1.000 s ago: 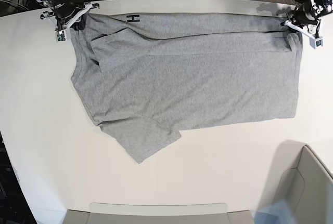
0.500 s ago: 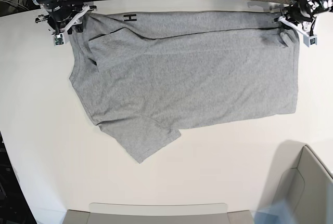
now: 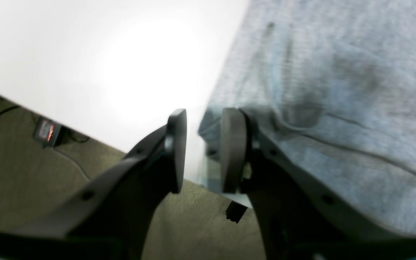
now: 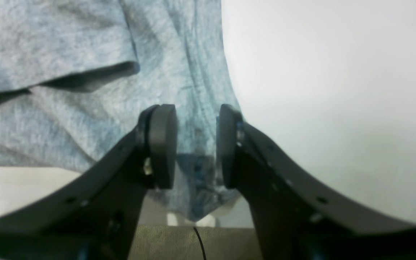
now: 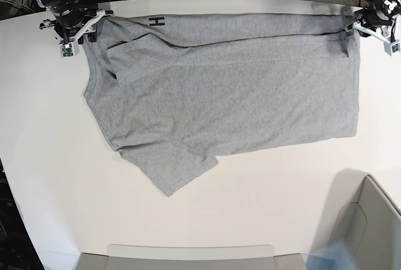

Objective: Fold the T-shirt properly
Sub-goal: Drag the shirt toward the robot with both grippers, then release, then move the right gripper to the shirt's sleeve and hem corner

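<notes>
The grey T-shirt (image 5: pixel 232 88) lies spread flat across the white bench (image 5: pixel 62 176), taking up most of its far half, plain side up. Its neck end points left and its bottom hem runs down the right side. The far edge is turned over toward me in a long band, and a black letter H (image 5: pixel 159 21) shows on that band near the far left. One short sleeve (image 5: pixel 172 166) sticks out toward the near side, left of the middle.

At the far left corner of the shirt stands the right pincer (image 5: pixel 74 24). From its own camera the right pincer (image 4: pixel 193 144) has its two dark pads parted with a clear gap; grey cloth shows through that gap, lying below, and neither pad presses on it. The shirt's edge (image 4: pixel 208 202) stops a little short of the bench rim there.

At the far right corner sits the left pincer (image 5: pixel 369 27), just beside the hem corner. In its own blurred view the left pincer (image 3: pixel 202 148) also stands partly open, pads apart with nothing clamped between them; the right-hand pad lies against or just over the shirt's corner (image 3: pixel 211 122), I cannot tell which, while the other pad is over bare bench

A pale box (image 5: pixel 369 226) sits at the near right corner
</notes>
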Robot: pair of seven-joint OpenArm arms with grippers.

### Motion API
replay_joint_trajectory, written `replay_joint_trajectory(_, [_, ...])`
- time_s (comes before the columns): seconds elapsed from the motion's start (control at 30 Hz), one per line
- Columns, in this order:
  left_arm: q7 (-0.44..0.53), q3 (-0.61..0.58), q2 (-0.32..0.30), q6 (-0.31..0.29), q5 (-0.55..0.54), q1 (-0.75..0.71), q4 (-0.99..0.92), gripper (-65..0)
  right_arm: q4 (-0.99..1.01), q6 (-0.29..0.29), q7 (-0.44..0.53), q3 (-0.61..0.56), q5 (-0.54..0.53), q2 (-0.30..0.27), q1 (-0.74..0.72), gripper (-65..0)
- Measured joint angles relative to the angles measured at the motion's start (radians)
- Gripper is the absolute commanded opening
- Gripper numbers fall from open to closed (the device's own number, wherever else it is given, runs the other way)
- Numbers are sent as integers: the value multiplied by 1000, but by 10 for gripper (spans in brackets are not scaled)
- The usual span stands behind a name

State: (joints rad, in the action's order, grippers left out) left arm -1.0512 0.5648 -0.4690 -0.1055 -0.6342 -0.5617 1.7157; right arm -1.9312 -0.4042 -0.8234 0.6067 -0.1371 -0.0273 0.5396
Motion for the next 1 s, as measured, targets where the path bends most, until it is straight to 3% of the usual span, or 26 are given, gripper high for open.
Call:
replay_joint_trajectory(0.2, [3,2,0,1,-2,0,0,-476,0,0,-2,11,-1,2,-14,-439])
replay_joint_trajectory(0.4, [3,86,20,5,7,37,6,-476,-11,-6,-3,93,5,0,-119,-440])
replay_joint_trajectory(0.5, [-4,76,23,3,-3,82,46,-476,-36,-117,-5,93,-1,4,-177,-440])
replay_joint_trajectory(0.63, [1,76,59,0,-12,137,131,-476,-36,-146,-14,87,8,5,-298,-440])
replay_joint_trajectory(0.83, [-57,48,75,4,7,210,154,-476,42,-150,-20,-91,11,0,-426,-440])
replay_joint_trajectory(1.0, [-79,-48,76,0,-6,270,159,-476,218,-157,-4,-200,158,3,-586,-440])
